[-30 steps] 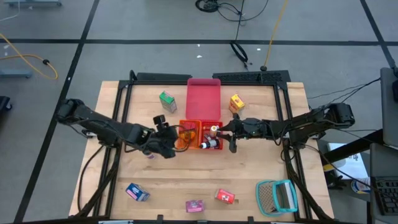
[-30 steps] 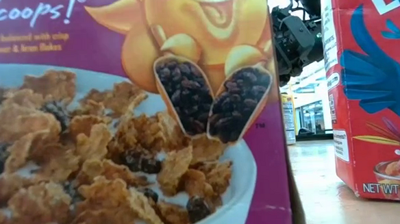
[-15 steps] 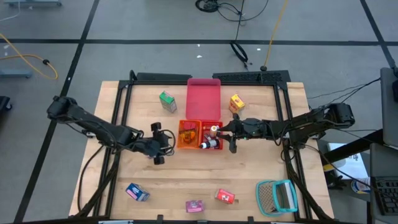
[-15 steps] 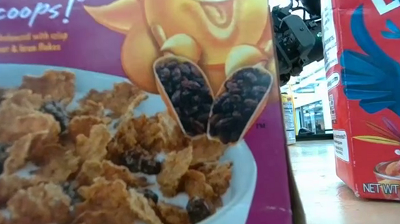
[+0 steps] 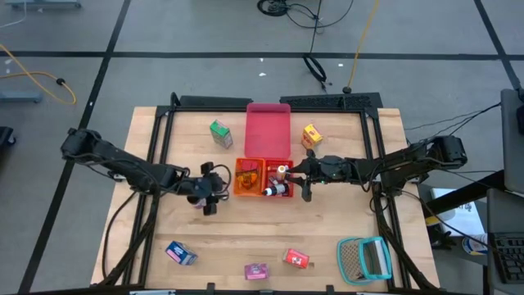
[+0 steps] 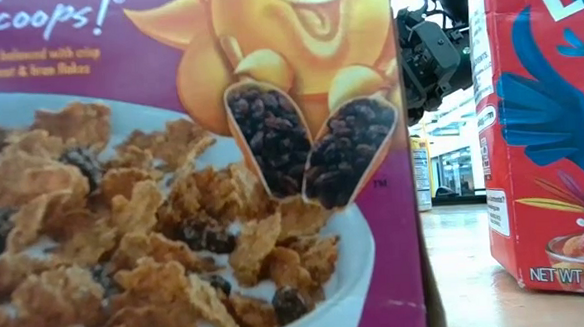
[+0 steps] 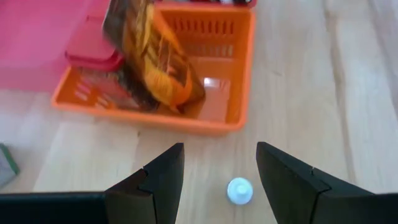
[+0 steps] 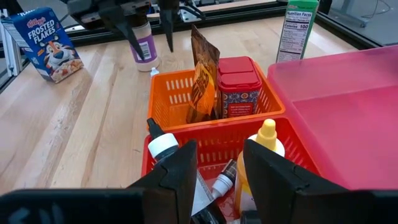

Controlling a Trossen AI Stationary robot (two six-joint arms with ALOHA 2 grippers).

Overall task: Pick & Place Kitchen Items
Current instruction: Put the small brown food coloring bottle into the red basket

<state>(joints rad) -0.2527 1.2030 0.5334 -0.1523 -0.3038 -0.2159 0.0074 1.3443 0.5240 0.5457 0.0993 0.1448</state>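
A small bottle with a purple label point(image 8: 146, 48) stands upright on the table just left of the orange basket point(image 5: 248, 178); a small white thing lies between it and the basket. My left gripper point(image 7: 219, 149) hovers open over it and apart from it. The orange basket holds a brown-orange pouch point(image 8: 203, 74) and a red can point(image 8: 239, 84). My right gripper point(image 8: 219, 149) stands open over the red basket point(image 8: 214, 146), which holds a yellow-capped bottle point(image 8: 266, 134) and white-capped bottles point(image 8: 164, 146).
A pink tray point(image 5: 268, 131) lies behind the baskets. A green box point(image 5: 219, 133) and a yellow box point(image 5: 311, 136) stand at the far side. Blue point(image 5: 180, 252), pink point(image 5: 256, 270) and red point(image 5: 296, 259) boxes and a teal mesh basket point(image 5: 364, 258) are near the front edge.
My left gripper has drawn back from the orange basket toward the table's left edge and sunk toward the table, coming over the small bottle. Its fingers have stayed open.
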